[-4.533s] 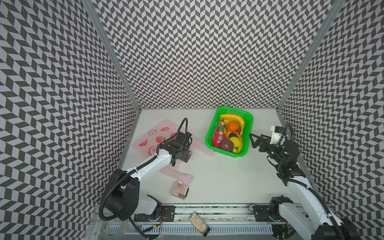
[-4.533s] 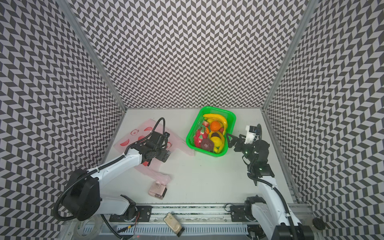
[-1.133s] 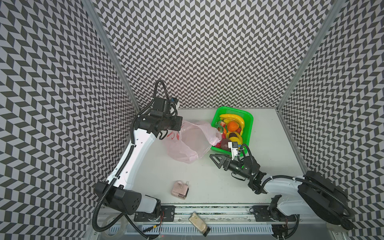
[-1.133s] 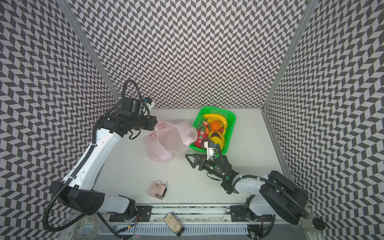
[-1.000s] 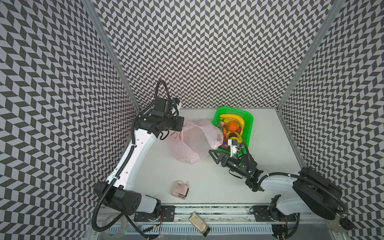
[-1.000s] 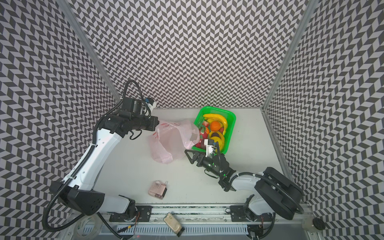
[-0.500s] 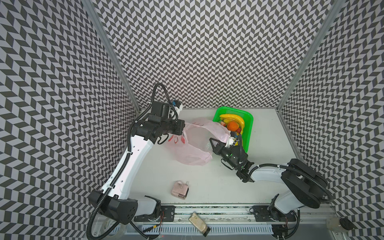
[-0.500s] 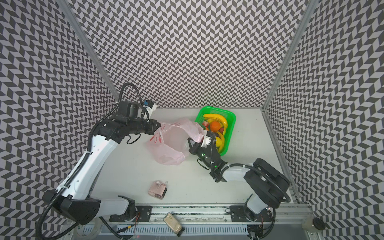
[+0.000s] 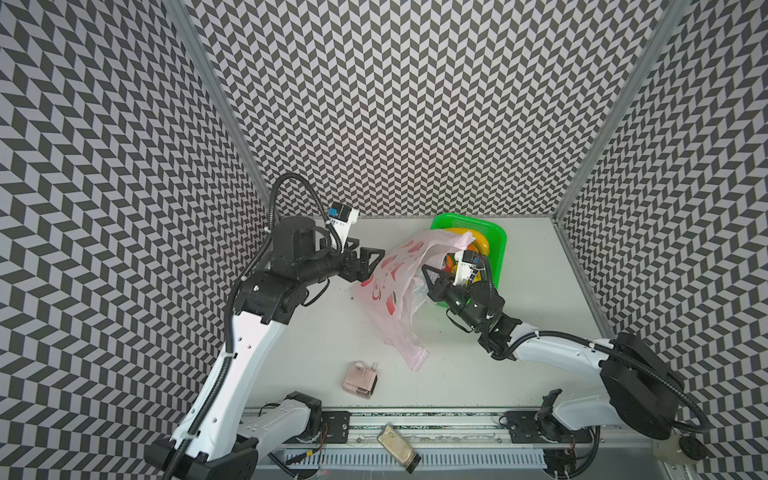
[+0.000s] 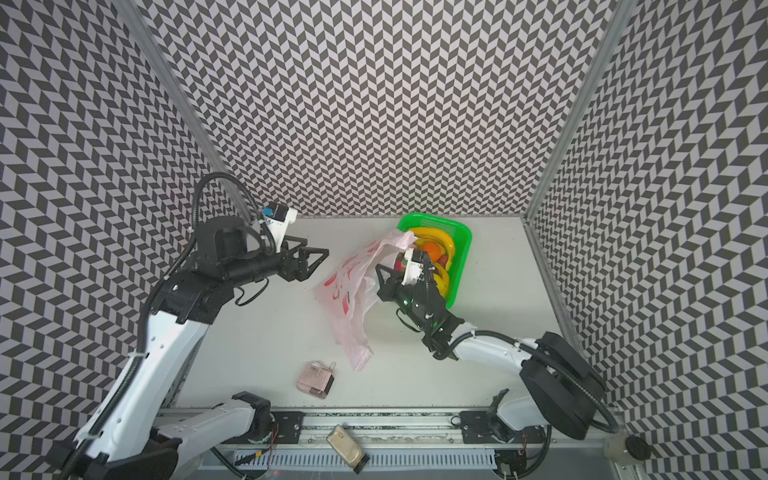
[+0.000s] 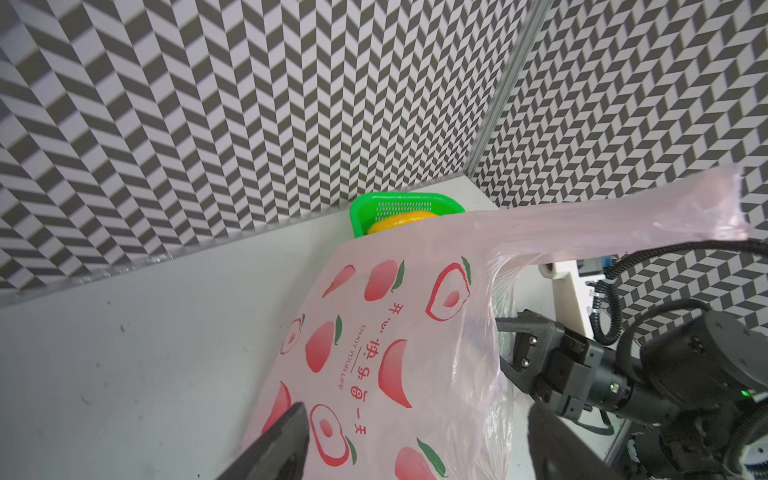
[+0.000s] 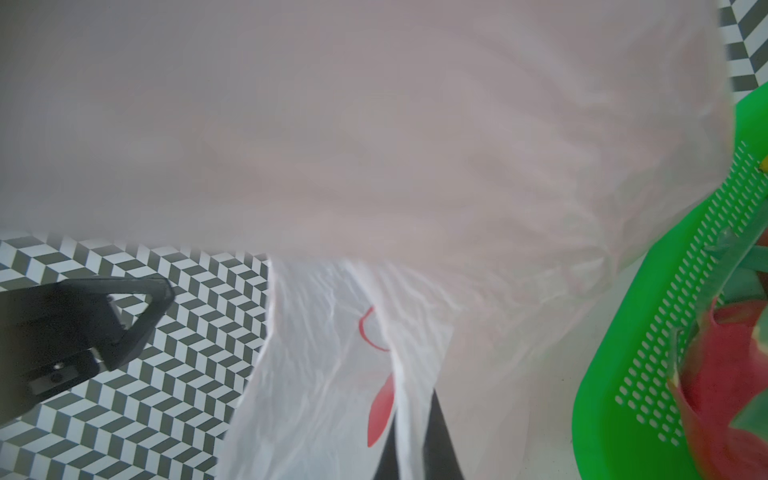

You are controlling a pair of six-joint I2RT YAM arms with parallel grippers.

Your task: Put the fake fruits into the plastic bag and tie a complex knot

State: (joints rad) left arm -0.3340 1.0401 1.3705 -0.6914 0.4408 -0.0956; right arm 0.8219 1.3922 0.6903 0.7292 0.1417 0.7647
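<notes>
Right hand reached in toward mid-table, fingers together and pinched on a fold of the bag. Its wrist view showed a strip of pale film running between the two dark fingers. That pinch looked to be all that kept the bag up. The film hung from it as a slack sheet, its lower corner trailing on the table and one handle flopped across the green basket.

Left hand stood just beside the printed face of the bag, fingers spread, gripping nothing. My reading: it was lined up to take the opposite side of the mouth, so that the two hands could pull it open.

The fruits I could see sat in the basket: bananas, an orange, a red-pink one. None showed inside the bag. The bag hung right against the basket, likely to keep each carry short. No knot yet; task barely begun.

A small pinkish box lay near the front edge, well apart from both hands.
</notes>
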